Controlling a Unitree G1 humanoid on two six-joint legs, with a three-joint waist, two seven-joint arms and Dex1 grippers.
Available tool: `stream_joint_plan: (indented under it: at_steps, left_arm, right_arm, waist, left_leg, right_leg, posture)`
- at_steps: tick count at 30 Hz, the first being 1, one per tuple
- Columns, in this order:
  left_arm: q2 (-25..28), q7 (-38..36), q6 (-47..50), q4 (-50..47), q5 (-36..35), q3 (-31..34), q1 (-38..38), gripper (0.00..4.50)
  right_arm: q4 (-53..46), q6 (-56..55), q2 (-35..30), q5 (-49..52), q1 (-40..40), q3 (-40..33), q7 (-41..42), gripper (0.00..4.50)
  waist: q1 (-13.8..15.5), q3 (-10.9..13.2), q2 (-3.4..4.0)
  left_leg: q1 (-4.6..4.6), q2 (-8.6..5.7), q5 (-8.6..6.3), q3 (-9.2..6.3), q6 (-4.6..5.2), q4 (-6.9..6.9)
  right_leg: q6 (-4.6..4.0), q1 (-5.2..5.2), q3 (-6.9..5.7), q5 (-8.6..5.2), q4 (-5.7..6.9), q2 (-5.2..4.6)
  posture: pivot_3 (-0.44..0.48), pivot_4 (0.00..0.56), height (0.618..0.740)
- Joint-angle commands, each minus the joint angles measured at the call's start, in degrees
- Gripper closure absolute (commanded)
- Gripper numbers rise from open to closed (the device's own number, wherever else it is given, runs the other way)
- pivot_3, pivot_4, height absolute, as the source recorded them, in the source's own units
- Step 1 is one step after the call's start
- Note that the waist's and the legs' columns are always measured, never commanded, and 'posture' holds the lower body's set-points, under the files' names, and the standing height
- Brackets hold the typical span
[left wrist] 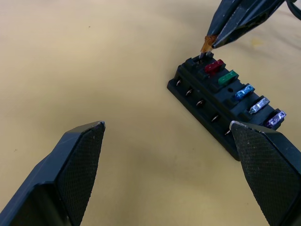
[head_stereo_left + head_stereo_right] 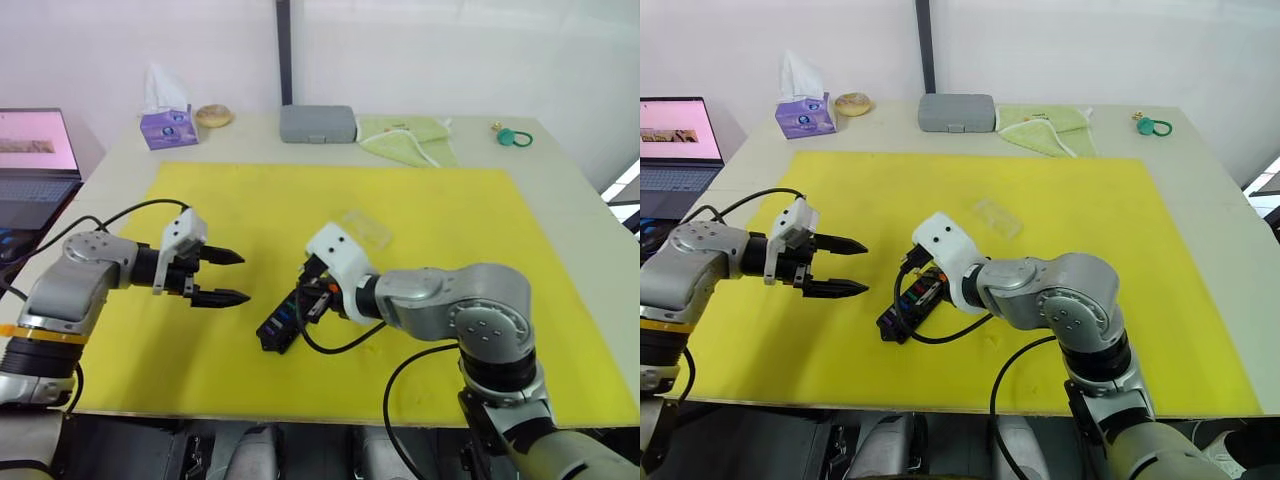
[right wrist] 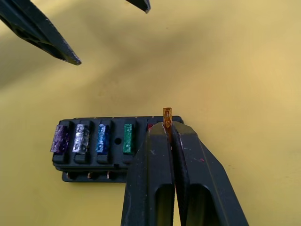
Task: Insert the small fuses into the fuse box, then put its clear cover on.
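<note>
Orange plastic shows pinched between the right gripper's closed fingertips: the last of the small fuses, the orange fuse, held upright over the end slot of the fuse box, probably so its blades can drop straight in. Purple, grey, blue, green and red fuses already sit in the row. Left gripper hovers beside the box, jaws wide and holding nothing. Farther back on the yellow mat lies the clear cover, well apart from both grippers.

black fuse box (five fuses seated), orange fuse pinched above, clear cover beyond
</note>
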Motion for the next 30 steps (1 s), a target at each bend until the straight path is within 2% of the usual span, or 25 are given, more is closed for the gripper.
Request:
stream_joint_plan:
  at_steps: [1, 30]
  left_arm:
    - [0.5, -0.2, -0.5, -0.2, 0.1, 0.5, -1.3, 0.00]
    - [-0.3, 0.2, 0.2, -0.6, -0.7, 0.5, -1.0, 0.00]
  right_arm:
    - [-0.1, 0.4, -0.7, 2.8, 0.2, -1.1, -1.5, 4.49]
    - [1.4, 0.4, -1.3, 4.9, -1.5, 0.4, -6.2, 4.49]
  waist:
    - [0.0, 0.0, 0.00]
    - [0.0, 0.0, 0.00]
  left_leg:
    - [0.00, 0.00, 0.00, 0.00, 0.00, 0.00]
    - [0.00, 0.01, 0.00, 0.00, 0.00, 0.00]
  right_leg:
    - [0.00, 0.00, 0.00, 0.00, 0.00, 0.00]
    - [0.00, 0.00, 0.00, 0.00, -0.01, 0.00]
  posture:
    - [0.000, 0.150, 0.737]
    - [0.000, 0.150, 0.737]
